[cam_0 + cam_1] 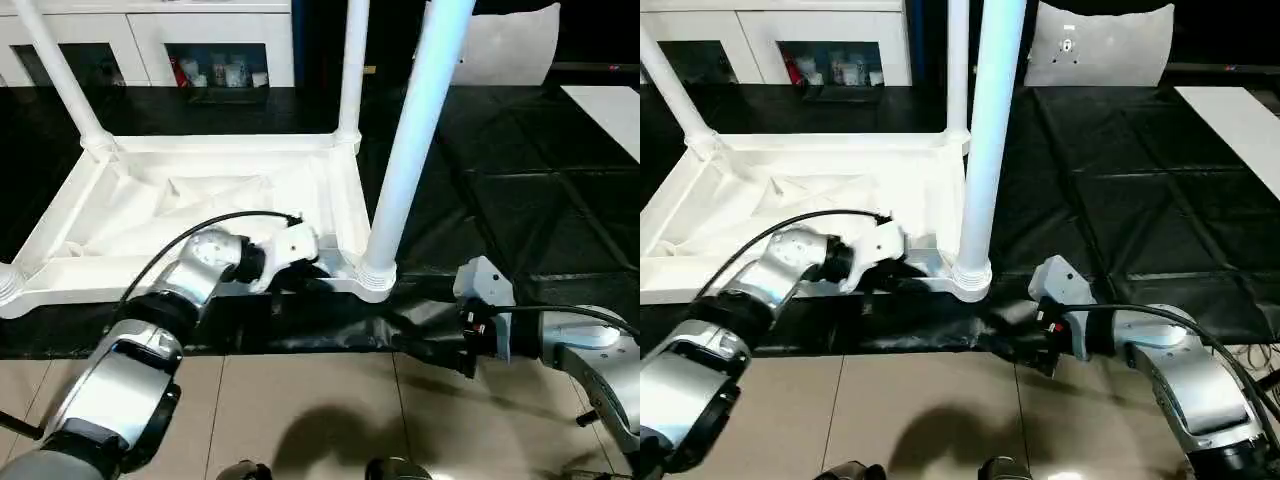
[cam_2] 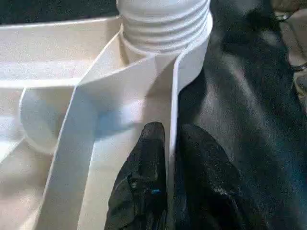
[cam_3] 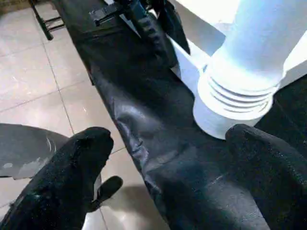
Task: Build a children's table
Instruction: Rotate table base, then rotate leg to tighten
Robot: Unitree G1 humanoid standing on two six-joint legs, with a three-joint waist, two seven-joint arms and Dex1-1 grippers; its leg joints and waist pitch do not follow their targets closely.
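3 legs upright | 1 table top | 2 tools

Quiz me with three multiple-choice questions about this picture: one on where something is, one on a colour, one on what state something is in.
1. Where is the left gripper?
A. On the tiled floor
B. At the upper end of a leg
C. At the table top's near rim, beside the near right leg

2. What colour is the padded work surface?
A. Black
B. White
C. Red

3. How is the right gripper?
A. Shut on a leg
B. Open and empty
C. Holding a cloth

Answers:
1 C: the left gripper has a finger on each side of the rim of the table top, just short of the near right leg.
2 A: the padded work surface is black.
3 B: the right gripper has its fingers far apart with nothing between them.
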